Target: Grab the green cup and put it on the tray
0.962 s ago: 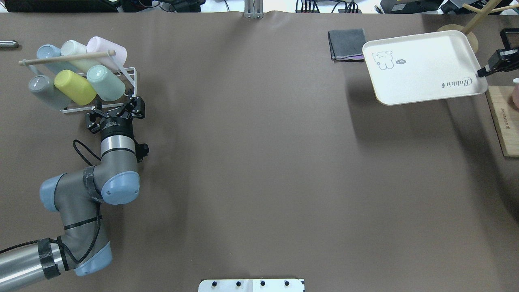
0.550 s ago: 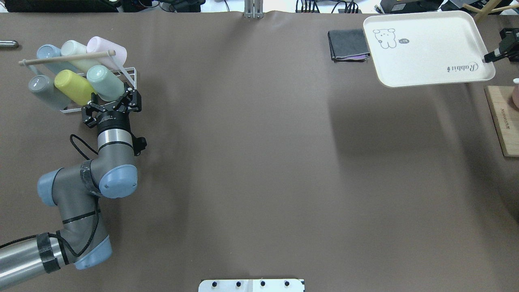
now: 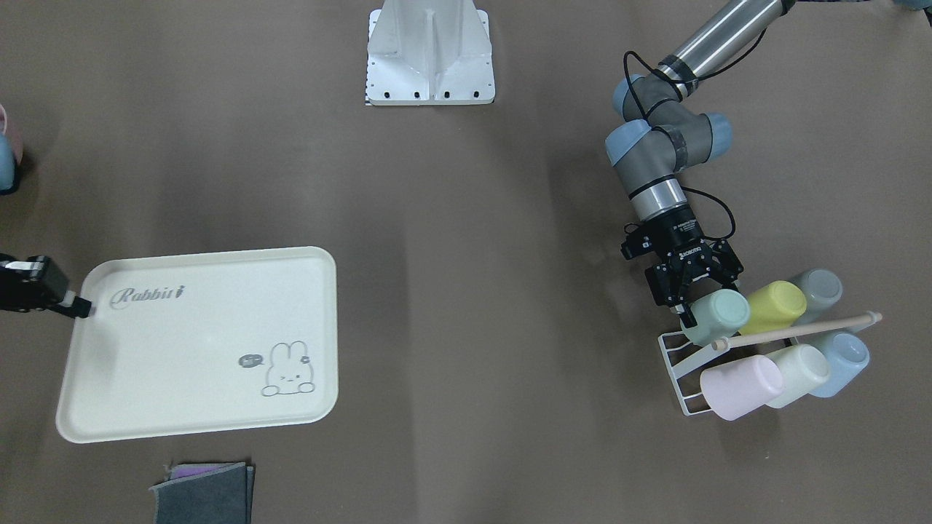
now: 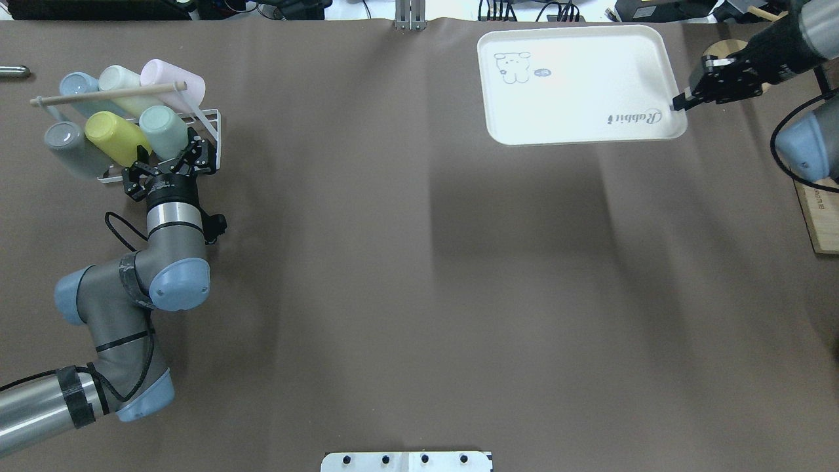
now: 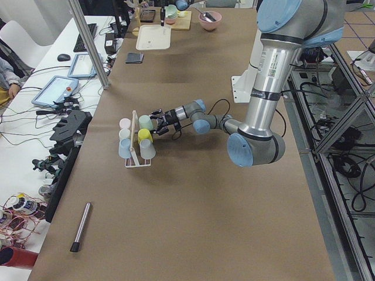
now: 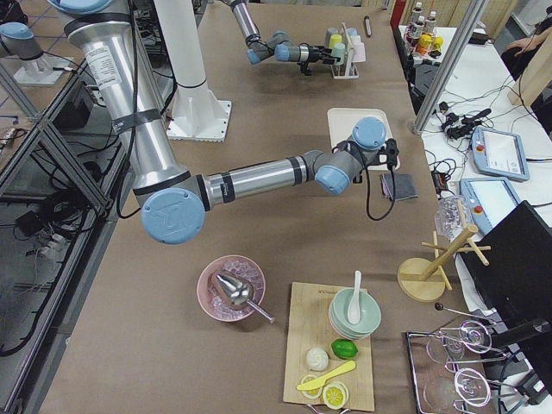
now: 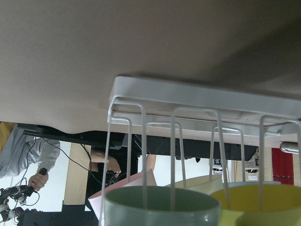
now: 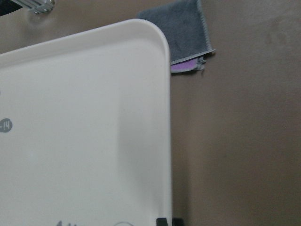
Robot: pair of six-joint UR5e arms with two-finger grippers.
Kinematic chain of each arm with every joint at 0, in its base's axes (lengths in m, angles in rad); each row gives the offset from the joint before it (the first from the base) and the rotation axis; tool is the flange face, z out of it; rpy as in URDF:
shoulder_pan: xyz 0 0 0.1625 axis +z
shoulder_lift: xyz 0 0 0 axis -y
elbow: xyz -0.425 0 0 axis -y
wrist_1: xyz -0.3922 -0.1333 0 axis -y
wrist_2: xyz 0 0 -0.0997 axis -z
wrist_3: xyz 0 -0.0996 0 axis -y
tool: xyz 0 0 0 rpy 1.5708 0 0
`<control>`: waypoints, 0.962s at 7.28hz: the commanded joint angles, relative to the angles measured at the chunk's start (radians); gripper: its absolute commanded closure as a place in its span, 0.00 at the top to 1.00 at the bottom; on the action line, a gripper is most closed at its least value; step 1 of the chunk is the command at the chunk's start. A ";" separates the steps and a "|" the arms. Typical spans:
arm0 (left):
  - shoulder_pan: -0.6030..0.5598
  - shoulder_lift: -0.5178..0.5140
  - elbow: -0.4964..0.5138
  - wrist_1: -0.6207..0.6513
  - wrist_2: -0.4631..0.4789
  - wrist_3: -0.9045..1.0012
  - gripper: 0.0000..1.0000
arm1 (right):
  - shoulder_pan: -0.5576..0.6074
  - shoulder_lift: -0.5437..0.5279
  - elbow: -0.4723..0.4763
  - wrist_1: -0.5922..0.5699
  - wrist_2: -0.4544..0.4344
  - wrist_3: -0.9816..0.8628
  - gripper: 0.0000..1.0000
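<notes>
The pale mint-green cup (image 4: 164, 130) stands upside down on a white wire rack (image 4: 211, 124) at the far left, beside a yellow-green cup (image 4: 117, 136). My left gripper (image 4: 172, 153) is open with its fingers at the green cup's near side (image 3: 717, 314). The left wrist view shows the cup's end (image 7: 160, 207) close below. My right gripper (image 4: 679, 105) is shut on the short edge of the cream tray (image 4: 577, 85) and holds it above the table at the far right. The tray also shows in the front view (image 3: 196, 342).
The rack also holds a grey cup (image 4: 65, 143), a pink cup (image 4: 174, 82) and others under a wooden rod (image 4: 108, 93). A folded grey cloth (image 3: 207, 495) lies under the tray's far edge. A wooden board (image 4: 816, 216) sits at the right edge.
My right gripper has carried the tray to the left, over the grey cloth. My left gripper has moved forward to the green cup in the rack.
</notes>
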 commanded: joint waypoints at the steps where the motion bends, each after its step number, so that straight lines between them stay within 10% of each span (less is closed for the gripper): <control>1: -0.006 -0.003 0.012 -0.007 0.000 0.001 0.97 | -0.222 0.009 0.113 0.001 -0.230 0.222 0.00; 7: -0.006 -0.053 0.055 -0.008 0.005 0.067 0.97 | -0.502 0.092 0.032 0.097 -0.496 0.402 0.00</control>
